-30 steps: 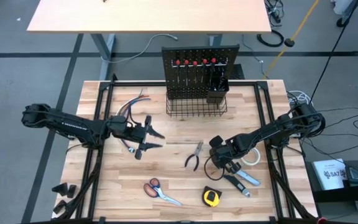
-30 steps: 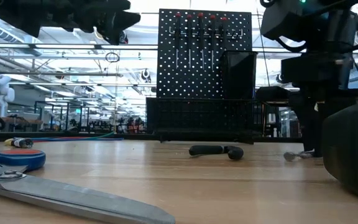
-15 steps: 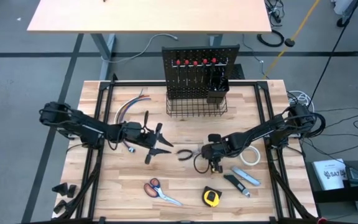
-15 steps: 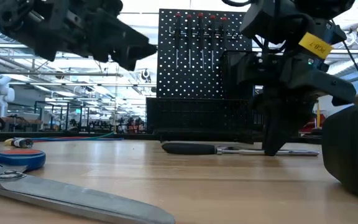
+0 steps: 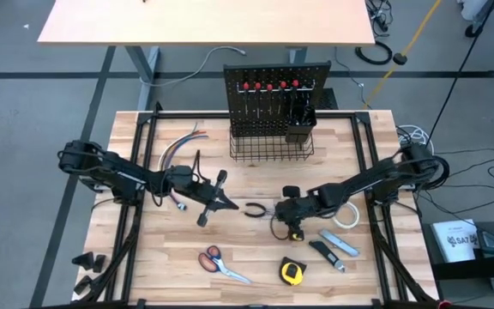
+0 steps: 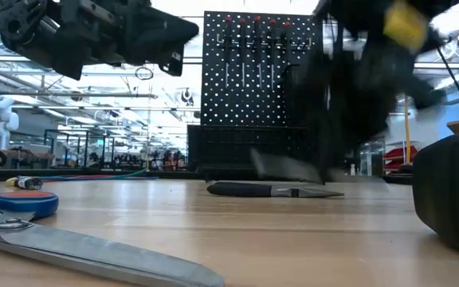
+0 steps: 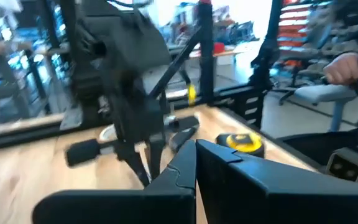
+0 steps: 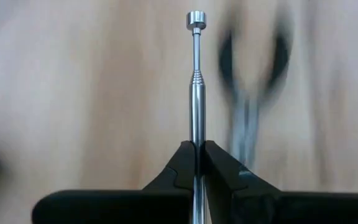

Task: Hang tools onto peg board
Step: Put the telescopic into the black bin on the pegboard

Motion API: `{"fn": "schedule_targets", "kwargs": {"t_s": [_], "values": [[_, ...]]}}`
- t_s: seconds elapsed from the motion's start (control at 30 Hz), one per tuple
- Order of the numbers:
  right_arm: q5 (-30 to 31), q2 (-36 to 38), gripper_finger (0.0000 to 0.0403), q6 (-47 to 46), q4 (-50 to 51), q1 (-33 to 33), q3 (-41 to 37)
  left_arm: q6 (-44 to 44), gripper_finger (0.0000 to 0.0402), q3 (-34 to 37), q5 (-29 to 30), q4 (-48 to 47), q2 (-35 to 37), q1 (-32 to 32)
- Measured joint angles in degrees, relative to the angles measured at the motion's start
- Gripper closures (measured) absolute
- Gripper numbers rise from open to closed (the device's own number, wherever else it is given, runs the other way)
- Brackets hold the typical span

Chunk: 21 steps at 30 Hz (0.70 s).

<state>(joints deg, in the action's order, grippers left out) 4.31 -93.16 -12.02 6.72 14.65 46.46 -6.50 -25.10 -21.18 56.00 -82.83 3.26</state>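
The peg board point(image 5: 275, 90) stands at the table's far edge with red-topped tools hung on it, a wire basket point(image 5: 270, 148) at its base and a black cup point(image 5: 299, 129). Black-handled pliers point(image 5: 254, 209) lie flat mid-table, also in the low view point(image 6: 269, 190). My left gripper point(image 5: 232, 204) is shut just left of the pliers with nothing between its fingers point(image 7: 196, 168). My right gripper point(image 5: 286, 215), just right of the pliers, is shut on a thin silver rod point(image 8: 196, 87). My right gripper pinches the thin silver rod's shaft point(image 8: 196, 138) between its two fingers. The fingers lie along the rod, which sticks out past their tips toward the table and ends in a small round head point(image 8: 196, 18). Whether the head touches the wood I cannot tell.
Near the front edge lie orange-handled scissors point(image 5: 221, 264), a yellow tape measure point(image 5: 292, 272), a grey-blue utility knife point(image 5: 340, 245) and a dark tool point(image 5: 326, 255). A white tape roll point(image 5: 346, 217) sits under the right arm. Coloured wires point(image 5: 178, 150) lie far left.
My left gripper has moved toward the table's right, up to the pliers, and has shut from wide open. My right gripper has moved toward the table's left with the rod. The pliers have turned from lengthwise to crosswise and slid a little left.
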Motion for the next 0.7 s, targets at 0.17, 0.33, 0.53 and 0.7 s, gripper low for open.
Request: {"fn": "schedule_targets", "kwargs": {"t_s": [0.17, 0.33, 0.53, 0.7], "values": [[4.4, 5.9, 0.0398, 3.4, -10.8, 1.9, 0.4, 0.0, 0.0399, 0.0, -1.5, 0.8, 0.0, 0.0], [4.4, 7.7, 0.0398, 9.6, -19.7, 3.1, 0.6, 0.2, 0.04, 0.0, -11.3, 2.1, 0.0, 0.3], [5.0, 7.1, 0.0398, 10.7, -20.8, 3.0, 0.5, 0.2, 0.0401, -0.1, -12.0, 1.8, 0.0, 0.3], [10.6, 6.8, 0.0398, 8.7, -20.5, 3.0, 0.5, 0.2, 0.0401, -0.1, -0.2, 1.8, -0.1, 0.3]]}}
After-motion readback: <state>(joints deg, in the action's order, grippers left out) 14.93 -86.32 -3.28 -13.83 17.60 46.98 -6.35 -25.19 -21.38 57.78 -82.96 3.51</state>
